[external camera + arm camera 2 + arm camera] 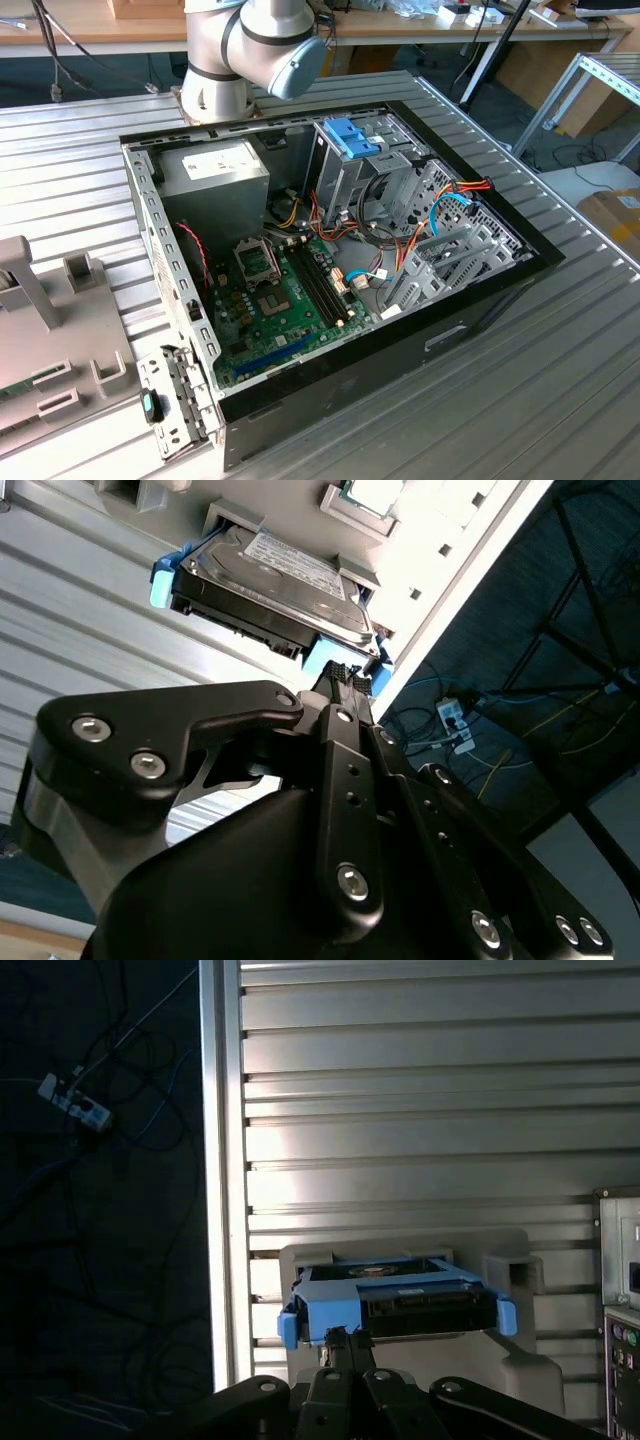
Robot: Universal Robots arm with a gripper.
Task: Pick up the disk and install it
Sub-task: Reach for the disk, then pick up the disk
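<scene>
The disk [400, 1298] [268, 572] is a grey-black drive in a bright blue carrier. It stands on edge in a light grey holder [520, 1360] on the ribbed metal table, close to the table's edge. In both wrist views my gripper [340, 1337] [346, 676] is right at the disk's near blue end tab [322, 660]. Its two black fingers are pressed close together and overlap the tab. The disk still rests in the holder. In the exterior view the blue-topped drive cage [350, 150] stands inside the open computer case [480, 300].
The case holds a motherboard [275, 300], a power supply [215, 165] and loose orange and blue cables [440, 210]. My arm's base [245, 50] is behind the case. The table edge [215, 1160] drops to a dark floor with a power strip [75, 1105].
</scene>
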